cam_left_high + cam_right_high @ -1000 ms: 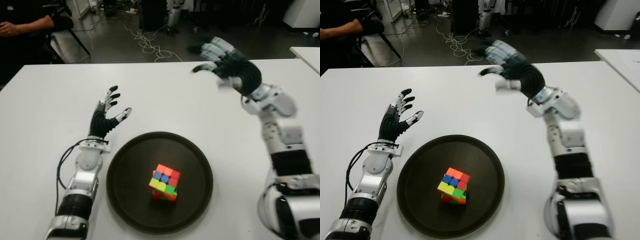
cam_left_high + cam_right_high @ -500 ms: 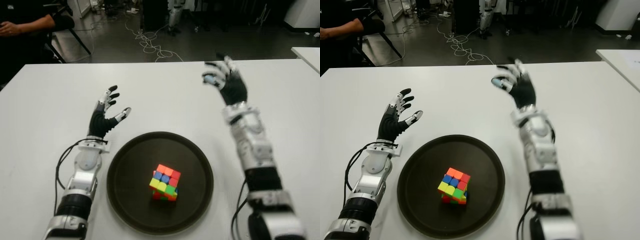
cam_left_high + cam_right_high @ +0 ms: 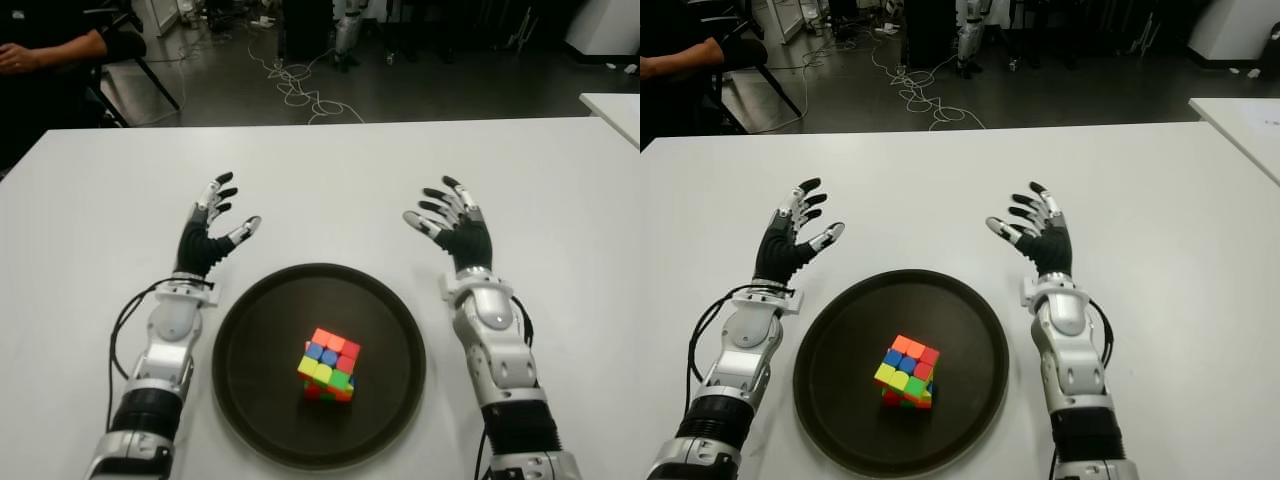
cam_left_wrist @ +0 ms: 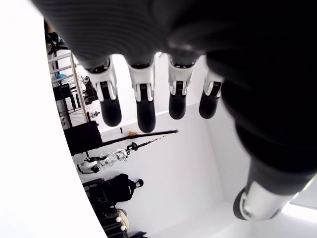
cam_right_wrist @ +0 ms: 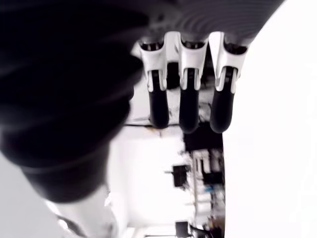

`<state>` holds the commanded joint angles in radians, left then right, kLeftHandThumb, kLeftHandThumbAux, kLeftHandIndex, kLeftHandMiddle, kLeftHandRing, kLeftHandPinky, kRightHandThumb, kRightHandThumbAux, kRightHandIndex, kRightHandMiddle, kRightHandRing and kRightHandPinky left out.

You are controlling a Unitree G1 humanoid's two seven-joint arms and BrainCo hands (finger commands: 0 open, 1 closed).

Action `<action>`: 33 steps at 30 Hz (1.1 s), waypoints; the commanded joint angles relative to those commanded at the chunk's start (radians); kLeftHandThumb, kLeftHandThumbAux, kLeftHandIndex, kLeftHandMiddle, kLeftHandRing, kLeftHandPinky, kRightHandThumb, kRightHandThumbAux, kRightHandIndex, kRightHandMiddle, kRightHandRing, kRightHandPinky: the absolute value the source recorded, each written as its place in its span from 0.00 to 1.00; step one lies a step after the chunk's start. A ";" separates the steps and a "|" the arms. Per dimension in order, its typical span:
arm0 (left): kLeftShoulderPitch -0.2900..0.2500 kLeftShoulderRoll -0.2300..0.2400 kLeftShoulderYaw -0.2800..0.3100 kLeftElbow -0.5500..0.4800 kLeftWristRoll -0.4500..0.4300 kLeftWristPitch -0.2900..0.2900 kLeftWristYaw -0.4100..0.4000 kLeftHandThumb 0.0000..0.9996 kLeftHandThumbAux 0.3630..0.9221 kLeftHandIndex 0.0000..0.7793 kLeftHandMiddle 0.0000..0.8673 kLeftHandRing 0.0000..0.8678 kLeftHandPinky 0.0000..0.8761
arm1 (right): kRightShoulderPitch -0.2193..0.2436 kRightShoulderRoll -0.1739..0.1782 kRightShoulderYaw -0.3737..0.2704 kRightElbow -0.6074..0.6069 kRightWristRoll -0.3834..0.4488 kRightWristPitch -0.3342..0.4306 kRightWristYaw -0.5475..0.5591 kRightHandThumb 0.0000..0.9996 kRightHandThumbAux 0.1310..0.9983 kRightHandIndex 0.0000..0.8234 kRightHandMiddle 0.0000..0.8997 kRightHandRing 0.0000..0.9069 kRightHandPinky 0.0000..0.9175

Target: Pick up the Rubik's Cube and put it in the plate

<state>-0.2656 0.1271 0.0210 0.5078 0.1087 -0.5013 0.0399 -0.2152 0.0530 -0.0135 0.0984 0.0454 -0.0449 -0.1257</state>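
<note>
Rubik's Cube (image 3: 328,365) inside the dark round plate (image 3: 250,330) on the white worktop (image 3: 90,200), untouched. Left hand (image 3: 207,235) just left of the plate, fingers spread, empty. Right hand (image 3: 452,228) beyond the plate's right rim, fingers splayed, empty.

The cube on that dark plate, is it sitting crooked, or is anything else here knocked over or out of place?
Nothing stands out. The Rubik's Cube sits inside the plate, turned cornerwise but resting there. The left hand and right hand show on either side of the plate, fingers open, holding nothing.
</note>
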 joint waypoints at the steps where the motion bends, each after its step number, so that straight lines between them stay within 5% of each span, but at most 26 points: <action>1: 0.001 0.000 0.000 -0.003 0.001 0.003 0.000 0.17 0.55 0.11 0.12 0.12 0.14 | 0.006 -0.001 0.004 -0.013 -0.006 -0.007 0.003 0.08 0.82 0.18 0.26 0.29 0.34; 14: 0.002 0.010 0.002 -0.002 0.006 0.001 0.001 0.16 0.56 0.12 0.13 0.13 0.15 | 0.112 0.000 0.017 -0.147 -0.007 0.016 0.035 0.05 0.82 0.16 0.22 0.23 0.27; 33: 0.006 0.018 0.006 -0.004 -0.001 0.000 -0.008 0.18 0.54 0.12 0.14 0.14 0.15 | 0.060 0.007 -0.004 -0.016 -0.028 -0.046 0.014 0.07 0.80 0.14 0.21 0.21 0.23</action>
<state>-0.2599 0.1450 0.0273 0.5036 0.1075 -0.5015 0.0316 -0.1555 0.0597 -0.0179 0.0823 0.0170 -0.0908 -0.1114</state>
